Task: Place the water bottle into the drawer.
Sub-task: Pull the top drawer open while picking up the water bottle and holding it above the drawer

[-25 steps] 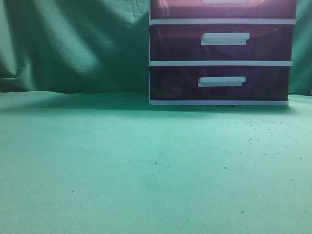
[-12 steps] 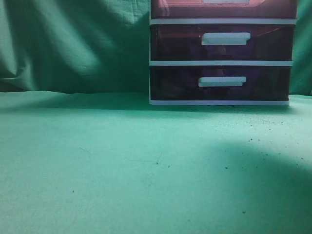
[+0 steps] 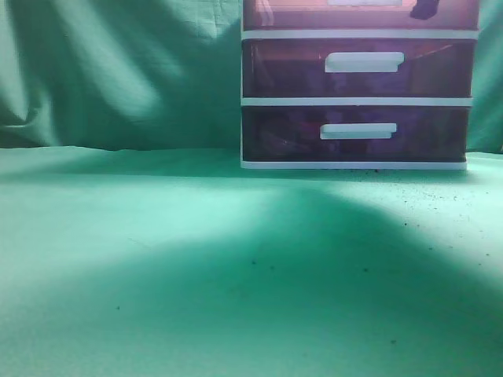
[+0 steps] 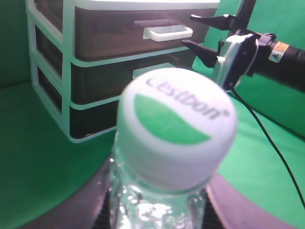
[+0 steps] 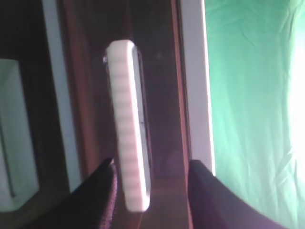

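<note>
The water bottle [image 4: 174,143], clear with a white and green cap, fills the left wrist view. My left gripper [image 4: 159,210] is shut on it below the cap, away from the unit. The reddish-brown top drawer [image 3: 299,14] of the white-framed unit is closed. It also shows in the left wrist view [image 4: 109,33] and the right wrist view [image 5: 164,71]. My right gripper [image 5: 152,188] is open, with the drawer's white handle [image 5: 126,124] between its fingers. That gripper also shows in the left wrist view [image 4: 205,34], and its dark tip shows in the exterior view [image 3: 424,8].
Two darker purple drawers [image 3: 357,71] sit closed below the top one. The unit stands at the back right of a green cloth table [image 3: 157,236], with a green backdrop behind. A black cable [image 4: 271,143] trails from the right arm.
A broad shadow has spread leftward over the table. The dark tip of my right gripper has come into the exterior view at the top drawer's front.
</note>
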### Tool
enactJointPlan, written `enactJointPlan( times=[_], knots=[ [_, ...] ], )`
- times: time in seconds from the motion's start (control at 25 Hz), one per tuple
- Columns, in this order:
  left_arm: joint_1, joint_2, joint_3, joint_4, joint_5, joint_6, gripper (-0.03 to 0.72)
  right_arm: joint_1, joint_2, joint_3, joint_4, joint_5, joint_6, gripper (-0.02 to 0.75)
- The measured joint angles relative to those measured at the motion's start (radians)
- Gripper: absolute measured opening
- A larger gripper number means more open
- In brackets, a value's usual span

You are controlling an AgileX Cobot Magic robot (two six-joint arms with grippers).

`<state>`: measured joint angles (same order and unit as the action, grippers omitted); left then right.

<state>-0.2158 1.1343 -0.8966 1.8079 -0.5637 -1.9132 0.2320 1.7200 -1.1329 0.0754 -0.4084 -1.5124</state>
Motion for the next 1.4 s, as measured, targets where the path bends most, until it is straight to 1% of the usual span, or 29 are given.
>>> enactJointPlan(
  times=[0.2,0.4,0.6,0.76,0.8,0.84,0.92,1.08,1.4],
  knots=[
    [0.000,0.016,0.000,0.000,0.002,0.000,0.241,0.000,0.070,-0.067,-0.011,-0.002,0.000,0.313],
    [0.000,0.024,0.000,0.000,0.004,0.000,0.241,0.000,0.113,-0.078,-0.013,-0.004,0.000,0.313],
    [0.000,0.024,0.000,0.000,0.004,0.000,0.241,0.000,0.126,-0.080,-0.017,-0.038,0.000,0.313],
    [0.000,0.024,0.000,0.000,0.004,0.000,0.241,0.000,0.126,-0.082,-0.021,-0.071,-0.004,0.097],
    [0.000,0.024,0.000,0.000,0.004,0.000,0.241,0.002,0.126,-0.082,-0.026,-0.071,-0.016,0.083],
    [0.000,0.024,0.000,0.000,0.004,0.000,0.241,0.005,0.126,-0.082,-0.026,-0.071,-0.028,0.094],
    [0.000,0.024,0.000,0.000,0.004,0.000,0.241,0.009,0.119,-0.082,-0.024,-0.064,-0.035,0.094],
    [0.000,0.024,0.000,0.000,0.004,0.000,0.241,0.020,0.046,-0.003,-0.023,-0.046,-0.035,0.094],
    [0.000,0.024,0.000,0.000,0.004,0.000,0.241,0.038,-0.224,0.309,-0.039,-0.039,-0.027,0.094]
  ],
)
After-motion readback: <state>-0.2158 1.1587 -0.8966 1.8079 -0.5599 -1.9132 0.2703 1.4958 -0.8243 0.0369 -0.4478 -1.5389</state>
